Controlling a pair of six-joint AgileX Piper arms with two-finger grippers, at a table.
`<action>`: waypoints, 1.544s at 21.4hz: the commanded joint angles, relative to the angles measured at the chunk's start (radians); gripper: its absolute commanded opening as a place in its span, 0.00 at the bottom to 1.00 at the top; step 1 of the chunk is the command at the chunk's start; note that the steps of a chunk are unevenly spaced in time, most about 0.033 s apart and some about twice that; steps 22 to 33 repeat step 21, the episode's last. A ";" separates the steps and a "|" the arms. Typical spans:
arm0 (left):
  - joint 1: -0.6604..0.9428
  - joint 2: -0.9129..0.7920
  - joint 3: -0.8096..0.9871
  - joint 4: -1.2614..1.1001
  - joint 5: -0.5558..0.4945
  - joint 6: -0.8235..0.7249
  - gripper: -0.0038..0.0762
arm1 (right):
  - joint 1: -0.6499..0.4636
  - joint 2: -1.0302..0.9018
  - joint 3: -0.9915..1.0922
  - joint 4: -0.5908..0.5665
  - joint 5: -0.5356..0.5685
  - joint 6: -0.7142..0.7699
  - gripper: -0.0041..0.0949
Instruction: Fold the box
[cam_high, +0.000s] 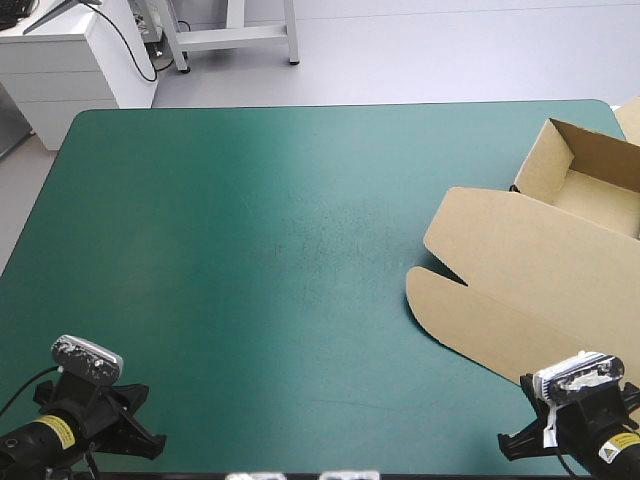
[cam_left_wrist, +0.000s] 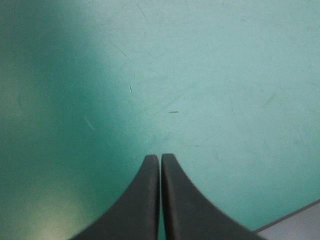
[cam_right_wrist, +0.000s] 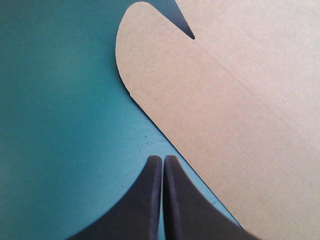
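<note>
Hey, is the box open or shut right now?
Open: the box is a tray with walls raised, its lid lying flat.

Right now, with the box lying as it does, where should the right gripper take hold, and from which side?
Probably the lid's rounded flap, from the bare cover side: its edge lies free and flat just ahead of the shut right gripper, while the raised walls of the box stand farther off.

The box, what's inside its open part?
Inside the box only bare brown board shows: a floor and raised walls. Its right end runs out of the high view, so I cannot tell what lies there.
</note>
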 joint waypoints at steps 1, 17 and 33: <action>-0.005 -0.006 0.005 -0.037 -0.058 -0.011 0.04 | 0.003 0.002 0.019 0.015 -0.077 0.004 0.04; -0.005 -0.012 0.074 -0.032 -0.096 -0.009 0.04 | 0.003 0.002 0.038 -0.039 -0.054 0.029 0.02; -0.005 -0.012 0.074 -0.032 -0.095 -0.009 0.04 | 0.003 0.002 0.038 -0.037 -0.056 0.055 0.02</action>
